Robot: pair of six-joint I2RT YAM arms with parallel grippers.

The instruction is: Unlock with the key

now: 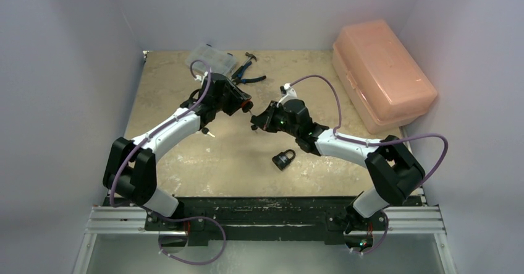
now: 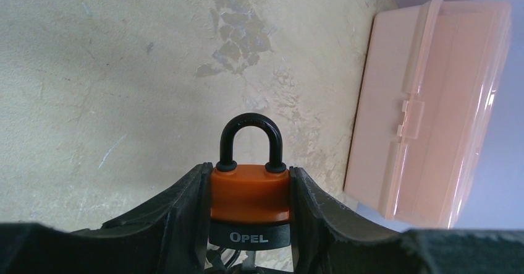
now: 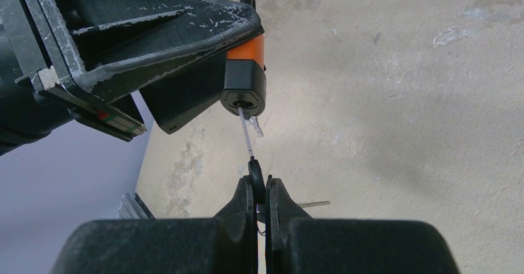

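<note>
Beige, mottled tabletop lies beneath both your arms, which meet above its middle. Your left gripper stands partly open, clamped on the orange padlock, whose shackle sits in both holes. Your right gripper is pinched tight on the head of the key, blade tip just at the keyway. By the look of it, pickup and alignment are done; full insertion, the turn and the shackle's release remain.

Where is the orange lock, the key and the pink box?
orange lock (image 2: 249,193), left wrist view, on its orange body.
key (image 3: 255,172), right wrist view, on its black head.
pink box (image 1: 383,79), top view, on its lid.
</note>
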